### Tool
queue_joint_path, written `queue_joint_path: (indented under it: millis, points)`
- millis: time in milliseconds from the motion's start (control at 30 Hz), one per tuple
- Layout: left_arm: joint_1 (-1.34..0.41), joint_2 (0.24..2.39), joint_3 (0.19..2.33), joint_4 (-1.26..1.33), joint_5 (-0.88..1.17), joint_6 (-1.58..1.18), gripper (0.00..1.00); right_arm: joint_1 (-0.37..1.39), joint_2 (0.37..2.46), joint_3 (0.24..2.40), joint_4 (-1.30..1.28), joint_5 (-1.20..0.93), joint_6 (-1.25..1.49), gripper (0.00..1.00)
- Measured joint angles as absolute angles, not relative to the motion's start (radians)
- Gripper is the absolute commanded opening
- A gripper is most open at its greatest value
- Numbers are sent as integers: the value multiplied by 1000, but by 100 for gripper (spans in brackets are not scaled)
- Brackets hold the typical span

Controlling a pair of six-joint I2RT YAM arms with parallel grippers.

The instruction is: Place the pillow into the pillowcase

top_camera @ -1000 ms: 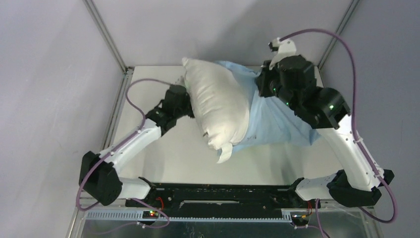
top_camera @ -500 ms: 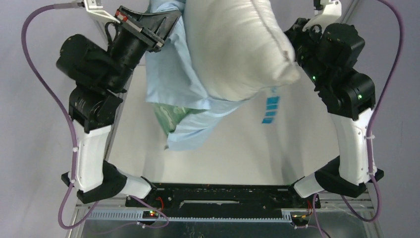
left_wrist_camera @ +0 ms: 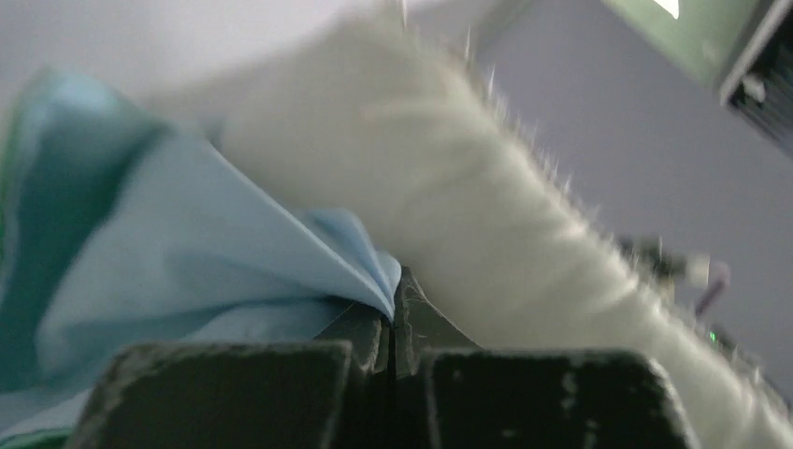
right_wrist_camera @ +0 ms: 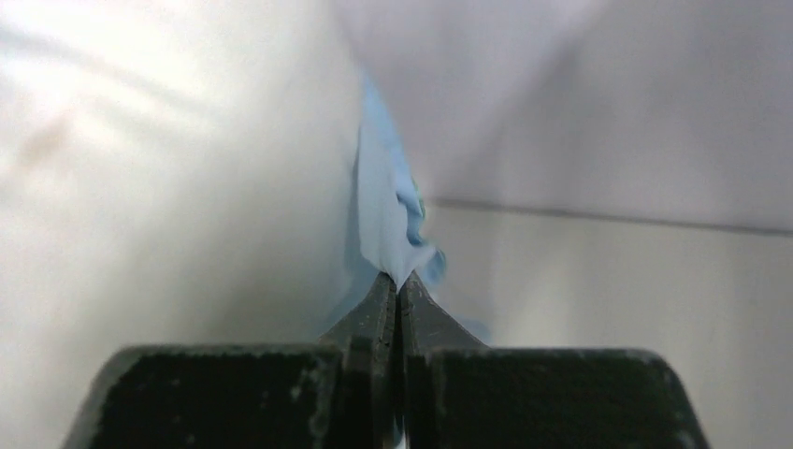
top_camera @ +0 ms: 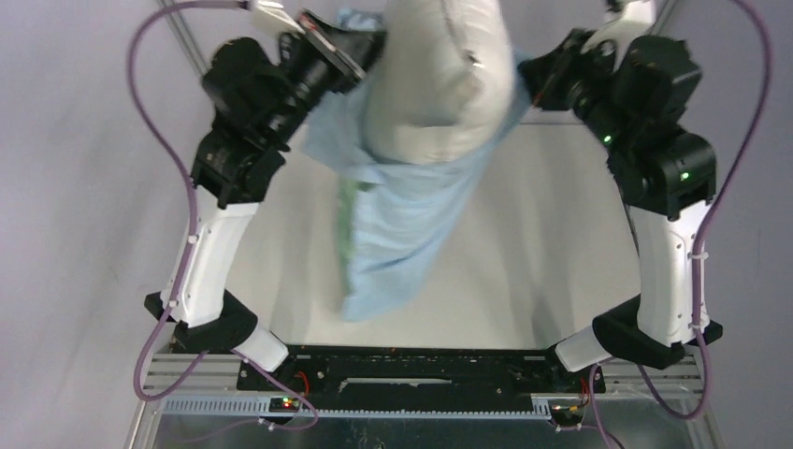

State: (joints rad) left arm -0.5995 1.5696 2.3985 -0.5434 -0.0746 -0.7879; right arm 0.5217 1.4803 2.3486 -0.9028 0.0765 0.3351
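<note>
**A:** Where is the pillow (top_camera: 439, 75) sitting right now?

**B:** It is hanging high above the bench (top_camera: 533, 253), between the two raised arms; its upper part is running out past the top edge of the overhead view; its lower end is bulging down into blue cloth.

**A:** So the pillowcase (top_camera: 402, 224) is covering it?

**B:** Only partly; the blue cloth is wrapping around the pillow's lower end and drooping below it in a long wrinkled tail toward the near side of the bench; a strip of the greenish inner side is showing along the tail's left fold.

**A:** What is the left claw (left_wrist_camera: 393, 313) doing?

**B:** It is pinching the pillowcase (left_wrist_camera: 187, 253); its fingers are pressing together with a folded blue edge caught at their tips; the pillow (left_wrist_camera: 468, 187) is swelling up just beside that pinch on the right. That wrist picture is blurring badly, so the cushion seems to be touching the cloth there, no more than that.

**A:** And the right claw (right_wrist_camera: 397, 285)?

**B:** It is clamping the pillowcase (right_wrist_camera: 379, 206) as well; its fingers are closing tight on a thin blue edge rising straight up from the tips; the pillow (right_wrist_camera: 168, 168) is filling the left half of that view, right against the cloth; the bench (right_wrist_camera: 636, 309) is lying pale on the right.

**A:** How are the two standing from above?

**B:** The left claw (top_camera: 360, 47) is gripping at the pillow's left side and the right claw (top_camera: 533, 79) at its right side, both up high, with the cushion wedging between them.
</note>
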Motion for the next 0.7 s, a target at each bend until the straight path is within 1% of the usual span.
queue_joint_path:
  millis: [100,167,200,267,300,367,400,467,533,567,600,700]
  points:
    - [-706,1548,2306,-543,-23,-776,0,381,1530,2460,-908,49,365,0]
    - [-741,1546,2301,-581,4,-758,0,367,1533,2455,-911,63,366,0]
    - [-745,1542,2303,-611,10,-749,0,388,1518,2411,-894,85,361,0]
    - [-710,1539,2306,-643,28,-757,0,453,1466,2273,-828,119,353,0]
    - [-663,1537,2306,-649,47,-776,0,488,1437,2191,-800,130,350,0]
    - [-576,1538,2305,-608,59,-822,0,522,1412,2110,-791,131,347,0]
    - [-546,1538,2305,-575,59,-840,0,521,1414,2105,-806,127,346,0]
    - [-513,1526,2283,-497,60,-872,0,499,1435,2117,-876,108,345,5]
    - [-531,1470,2159,-401,84,-905,0,482,1481,2144,-949,85,347,7]
    - [-540,1447,2101,-373,94,-918,0,480,1509,2156,-970,75,348,6]
    - [-547,1429,2048,-357,102,-927,0,480,1528,2162,-971,67,348,1]
    - [-551,1423,1963,-353,106,-925,0,496,1556,2162,-972,62,347,0]
